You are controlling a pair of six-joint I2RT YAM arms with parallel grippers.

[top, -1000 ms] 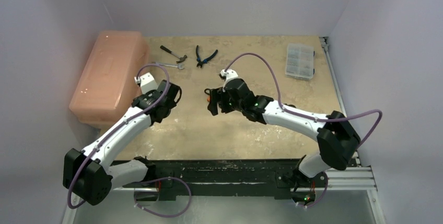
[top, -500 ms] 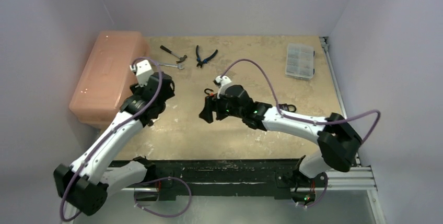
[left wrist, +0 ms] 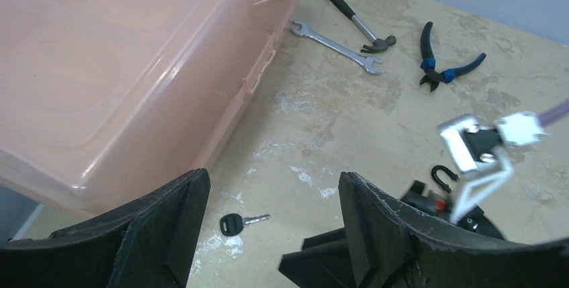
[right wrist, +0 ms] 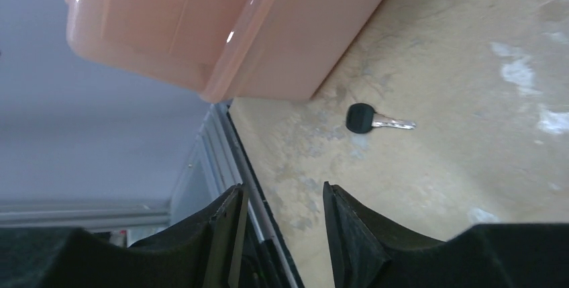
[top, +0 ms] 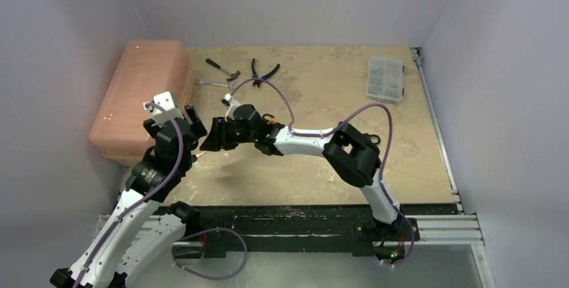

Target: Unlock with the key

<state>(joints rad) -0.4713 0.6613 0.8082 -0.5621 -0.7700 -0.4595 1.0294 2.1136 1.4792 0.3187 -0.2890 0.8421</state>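
1. Key (left wrist: 243,221): lies flat on the tabletop (top: 322,160), just beside the near corner of the pink storage box (top: 137,97) and not touching it. Its black head points toward the box side and its metal blade points away. Nothing grips it.

2. Left pincer (left wrist: 272,180): fingers spread wide, with nothing between them. It hangs above the key, which shows in the gap between the fingers in the left wrist view.

3. Right pincer (right wrist: 282,190): fingers apart with a narrower gap, and nothing is held. The arm reaches across to the left, so its tips sit close to the left pincer, beside the box. In the right wrist view the key lies beyond the fingertips, clear of them.

4. Other items, well apart from the key, at the far edge of the tabletop: a hammer (left wrist: 359,23), a wrench (left wrist: 335,48) and blue-handled pliers (left wrist: 446,66). A clear compartment case (top: 386,78) sits at the far right.
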